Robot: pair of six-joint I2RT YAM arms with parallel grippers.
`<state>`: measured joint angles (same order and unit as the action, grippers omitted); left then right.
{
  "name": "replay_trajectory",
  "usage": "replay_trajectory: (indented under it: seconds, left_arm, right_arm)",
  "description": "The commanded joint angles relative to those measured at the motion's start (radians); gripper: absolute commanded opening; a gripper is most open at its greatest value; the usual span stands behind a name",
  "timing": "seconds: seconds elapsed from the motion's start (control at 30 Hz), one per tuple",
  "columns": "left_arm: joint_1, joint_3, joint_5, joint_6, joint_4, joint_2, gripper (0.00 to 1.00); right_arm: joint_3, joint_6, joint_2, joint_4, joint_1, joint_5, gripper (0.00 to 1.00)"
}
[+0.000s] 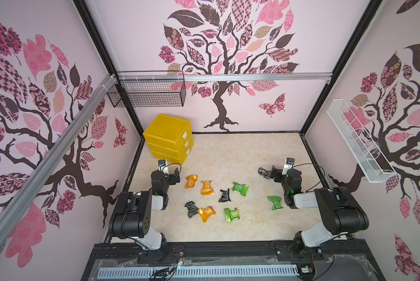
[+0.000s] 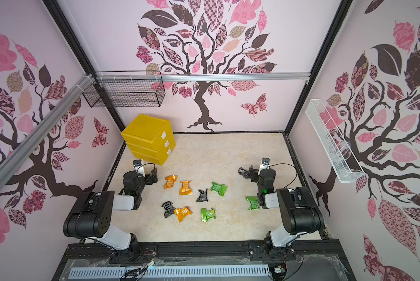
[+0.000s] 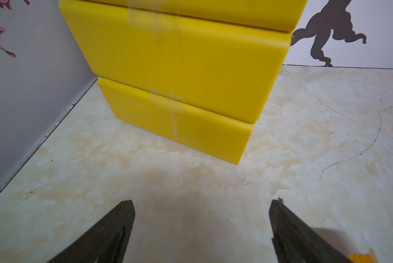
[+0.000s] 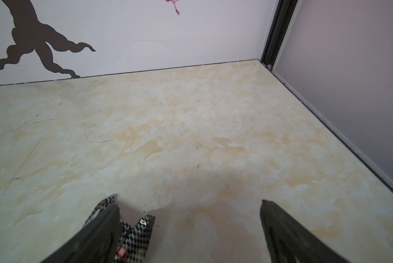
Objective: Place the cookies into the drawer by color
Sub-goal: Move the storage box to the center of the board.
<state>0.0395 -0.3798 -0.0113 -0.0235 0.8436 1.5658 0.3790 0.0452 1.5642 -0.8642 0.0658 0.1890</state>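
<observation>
The yellow drawer [image 1: 170, 136] [image 3: 179, 68] stands at the back left with all three fronts shut. Orange cookies [image 1: 191, 181] [image 1: 207, 187] [image 1: 206, 213], green cookies [image 1: 240, 188] [image 1: 275, 202] [image 1: 231, 214] and black cookies [image 1: 224, 195] [image 1: 191, 208] lie loose on the marble floor. My left gripper [image 1: 177, 174] [image 3: 202, 201] hovers open in front of the drawer's side, empty. My right gripper [image 1: 267, 172] [image 4: 188, 203] is open at mid right. A black checkered cookie [image 4: 134, 236] [image 2: 242, 172] lies on the floor below one of its fingers, not clamped.
A black wire basket [image 1: 147, 93] hangs on the back wall above the drawer. On the right wall hangs a white wire basket [image 1: 357, 143]. Walls close the floor [image 1: 240, 150] on three sides.
</observation>
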Motion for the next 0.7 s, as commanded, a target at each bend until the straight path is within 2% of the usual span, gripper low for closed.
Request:
replay_trajectory:
  seconds: [0.0,0.4,0.5,0.6,0.67]
  left_arm:
    - [0.005,-0.008,0.002,-0.002,0.017,-0.008,0.97]
    - [0.004,-0.005,0.002,0.000,0.023,-0.010,0.98]
    - [0.004,0.007,0.012,-0.007,0.053,-0.036,0.98]
    - [0.004,-0.027,0.049,-0.015,-0.166,-0.192,0.97]
    - [0.004,-0.059,0.074,-0.043,-0.310,-0.294,0.97]
  right_arm:
    - [0.025,0.005,-0.002,-0.001,-0.007,-0.002,0.99]
    - [0.023,0.007,-0.005,-0.002,-0.010,-0.002,0.99]
    - [-0.018,0.009,-0.051,-0.051,-0.008,0.006,0.99]
    - [0.004,-0.023,-0.171,0.121,-0.009,0.051,0.99]
    - [0.025,-0.033,-0.242,0.223,-0.008,0.040,0.99]
